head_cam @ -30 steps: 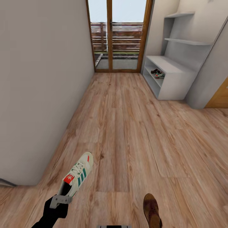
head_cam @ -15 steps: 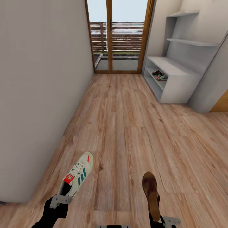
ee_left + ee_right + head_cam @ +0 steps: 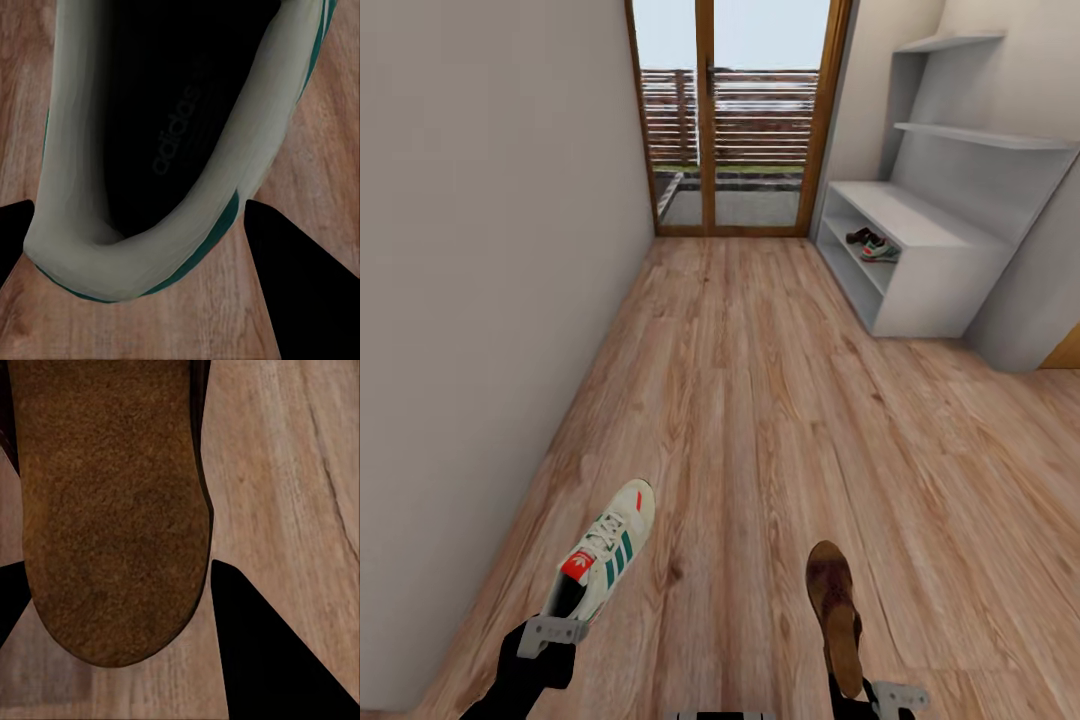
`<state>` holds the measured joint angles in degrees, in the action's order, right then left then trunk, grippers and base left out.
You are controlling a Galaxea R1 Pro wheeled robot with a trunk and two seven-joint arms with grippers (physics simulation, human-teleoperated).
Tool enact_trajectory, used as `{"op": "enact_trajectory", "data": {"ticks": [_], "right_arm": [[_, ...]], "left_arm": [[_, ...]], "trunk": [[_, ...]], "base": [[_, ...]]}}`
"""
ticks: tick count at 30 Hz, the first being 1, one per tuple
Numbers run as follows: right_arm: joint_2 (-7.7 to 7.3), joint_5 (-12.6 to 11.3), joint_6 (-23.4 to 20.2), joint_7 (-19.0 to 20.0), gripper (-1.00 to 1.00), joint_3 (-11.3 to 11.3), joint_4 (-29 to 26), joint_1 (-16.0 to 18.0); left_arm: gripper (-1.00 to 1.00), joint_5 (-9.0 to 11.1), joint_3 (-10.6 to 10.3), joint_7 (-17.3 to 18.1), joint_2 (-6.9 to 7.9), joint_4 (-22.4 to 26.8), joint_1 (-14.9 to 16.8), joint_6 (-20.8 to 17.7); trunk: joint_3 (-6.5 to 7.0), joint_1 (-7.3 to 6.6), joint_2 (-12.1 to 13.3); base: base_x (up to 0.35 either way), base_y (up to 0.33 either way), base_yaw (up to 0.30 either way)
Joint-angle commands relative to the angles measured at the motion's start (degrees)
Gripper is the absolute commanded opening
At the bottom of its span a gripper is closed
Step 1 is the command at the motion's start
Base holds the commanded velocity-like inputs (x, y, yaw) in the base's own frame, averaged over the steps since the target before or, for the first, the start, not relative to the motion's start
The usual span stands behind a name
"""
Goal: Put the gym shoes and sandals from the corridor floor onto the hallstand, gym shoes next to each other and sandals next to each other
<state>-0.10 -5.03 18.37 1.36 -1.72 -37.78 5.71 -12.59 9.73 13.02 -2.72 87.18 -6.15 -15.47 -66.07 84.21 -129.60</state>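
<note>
Head view: long corridor w/ light wood-plank floor, plain wall on the left, glass door w/ wooden frame at the far end. On the right near the door stands the pale grey hallstand: wide bench top, low shelf under it, staggered shelves above. On that low shelf sit a second gym shoe and, just beside it, a dark sandal. Close in, left gripper pinches the heel of a cream-white gym shoe, green stripes and red tongue label visible, toe pointing away and lifted off the floor. Right gripper pinches the heel end of a brown sandal, toe pointing forward.

Left wrist view: looking into the gym shoe's dark opening; cream heel collar sits betw. the two black fingers, floor planks behind.

Right wrist view: sandal's suede-brown footbed, rounded heel end betw. black fingers, floor beneath.
</note>
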Motion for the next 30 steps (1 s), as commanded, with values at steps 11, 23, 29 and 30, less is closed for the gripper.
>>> {"op": "enact_trajectory", "data": {"ticks": [11,23,29,30], "right_arm": [[0.06,-0.15,0.00,0.05,-1.00,0.09,0.03,0.00],[-0.14,-0.17,0.00,0.21,-1.00,5.69,-0.99,0.00],[-0.09,-0.53,0.00,0.04,-1.00,8.35,-0.80,0.00],[-0.08,-0.60,0.00,0.01,-1.00,8.39,-0.58,0.00]], "left_arm": [[-1.00,0.02,0.02,0.08,0.00,0.01,0.00,0.00],[-1.00,0.02,0.02,0.08,0.00,0.01,0.00,0.00],[-1.00,0.02,0.02,0.08,0.00,0.01,0.00,0.00],[-1.00,0.02,0.02,0.08,0.00,0.01,0.00,0.00]], "trunk": [[0.00,0.00,0.00],[0.00,0.00,0.00],[0.00,0.00,0.00],[0.00,0.00,0.00]], "base": [[0.334,0.000,0.000],[0.334,0.000,0.000],[0.334,0.000,0.000],[0.334,0.000,0.000]]}}
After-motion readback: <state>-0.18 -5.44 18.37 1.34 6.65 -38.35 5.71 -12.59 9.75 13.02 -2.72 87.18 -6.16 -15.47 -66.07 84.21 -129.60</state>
